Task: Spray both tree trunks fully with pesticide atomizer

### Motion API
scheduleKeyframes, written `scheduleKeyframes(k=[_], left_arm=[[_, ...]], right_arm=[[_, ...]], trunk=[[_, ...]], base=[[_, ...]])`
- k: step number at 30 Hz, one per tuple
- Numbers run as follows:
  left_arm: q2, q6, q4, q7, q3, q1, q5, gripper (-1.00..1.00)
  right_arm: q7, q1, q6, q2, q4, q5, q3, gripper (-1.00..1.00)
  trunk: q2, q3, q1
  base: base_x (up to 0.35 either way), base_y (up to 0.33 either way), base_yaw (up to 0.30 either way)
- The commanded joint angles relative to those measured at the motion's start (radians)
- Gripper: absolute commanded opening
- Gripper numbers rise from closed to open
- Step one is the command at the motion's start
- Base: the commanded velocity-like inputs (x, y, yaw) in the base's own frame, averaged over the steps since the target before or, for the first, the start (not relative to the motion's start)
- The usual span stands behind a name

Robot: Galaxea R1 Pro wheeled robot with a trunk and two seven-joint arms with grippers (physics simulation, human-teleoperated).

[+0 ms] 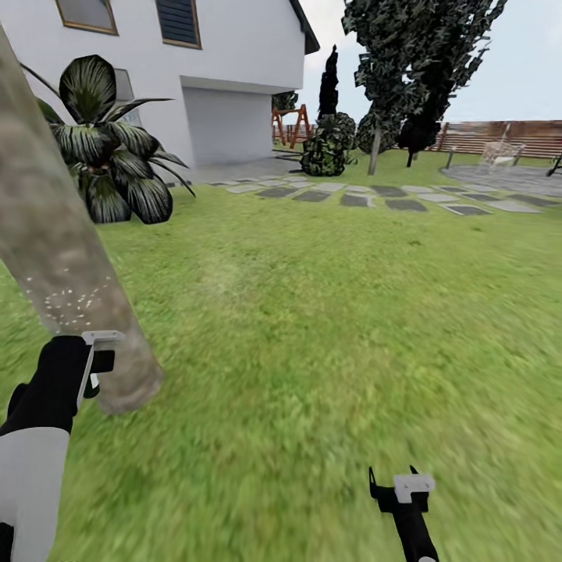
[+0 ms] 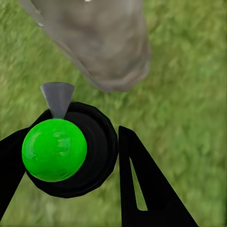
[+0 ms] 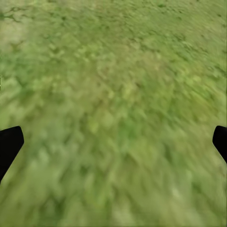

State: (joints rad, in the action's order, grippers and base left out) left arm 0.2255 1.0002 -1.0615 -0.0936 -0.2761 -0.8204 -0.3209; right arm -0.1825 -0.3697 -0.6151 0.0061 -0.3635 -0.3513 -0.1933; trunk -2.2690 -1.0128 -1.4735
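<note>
Glossy green-capped atomizer (image 2: 54, 150) is clamped in left gripper (image 2: 71, 165), grey cone nozzle aimed at mottled trunk (image 1: 55, 234) (white specks); right gripper (image 1: 400, 485) is spread, empty.

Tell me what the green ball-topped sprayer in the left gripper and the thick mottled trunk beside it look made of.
Green ball-topped black sprayer: looks like glossy plastic, since highlights glint on the ball; its grey cone nozzle looks matte, plastic or metal. Thick mottled grey-brown tree trunk: smooth matte bark, blotchy beige-grey, with whitish pesticide specks. Left gripper clasps the sprayer.

A white house (image 1: 195, 70) with a garage door (image 1: 226, 125) stands behind a broad-leaved dark plant (image 1: 109, 156). Grey stepping stones (image 1: 367, 199) cross toward a bench (image 1: 499, 154).
</note>
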Motion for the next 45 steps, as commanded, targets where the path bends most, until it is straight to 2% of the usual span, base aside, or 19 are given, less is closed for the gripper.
scheduleKeyframes(k=[1,11,15,16,19,21,26,38,45], left_arm=[[0.0,0.0,0.0,0.0,0.0,0.0,-0.001,-1.0],[0.0,0.0,0.0,0.0,0.0,0.001,-0.001,-1.0],[0.001,-0.004,0.0,0.002,-0.003,0.049,-0.001,-1.0],[0.003,-0.007,0.0,0.003,-0.005,0.077,0.0,-1.0],[0.003,-0.008,0.0,0.004,-0.006,0.091,0.0,-1.0],[0.003,-0.009,0.0,0.005,-0.008,0.093,0.0,-1.0],[0.001,-0.012,0.0,0.004,-0.047,0.093,0.002,-1.0],[-0.002,-0.012,0.0,0.005,-0.049,0.093,0.002,-1.0],[-0.002,-0.012,0.0,0.005,-0.049,0.093,0.002,-1.0]], right_arm=[[0.0,0.0,0.0,0.0,0.0,0.0,0.0,1.0],[0.0,0.0,0.0,0.0,0.0,0.0,0.0,1.0],[0.0,0.0,0.0,0.0,0.0,0.0,0.0,1.0],[0.0,0.0,0.0,0.0,0.0,0.0,0.0,1.0],[0.0,0.0,0.0,0.001,0.0,0.0,0.0,1.0],[0.0,0.0,0.0,0.001,0.0,0.0,0.0,1.0],[0.0,0.0,0.0,0.0,0.0,0.0,0.0,1.0],[0.0,0.0,0.0,0.0,0.001,0.0,0.0,1.0],[0.0,0.0,0.0,0.0,0.0,0.0,0.0,1.0]], trunk=[[0.0,0.0,0.0],[0.0,0.0,0.0],[0.0,0.0,0.0],[0.0,0.0,0.0],[0.0,0.0,0.0],[0.0,0.0,0.0],[0.0,0.0,0.0],[0.0,0.0,0.0],[0.0,0.0,0.0]], base=[[0.202,-0.227,0.269],[0.202,-0.227,0.217],[0.189,-0.227,0.006],[0.187,-0.227,0.001],[0.186,-0.227,0.044],[0.19,-0.226,0.193],[0.231,-0.197,0.269],[0.221,-0.199,0.275],[0.167,-0.232,0.039]])
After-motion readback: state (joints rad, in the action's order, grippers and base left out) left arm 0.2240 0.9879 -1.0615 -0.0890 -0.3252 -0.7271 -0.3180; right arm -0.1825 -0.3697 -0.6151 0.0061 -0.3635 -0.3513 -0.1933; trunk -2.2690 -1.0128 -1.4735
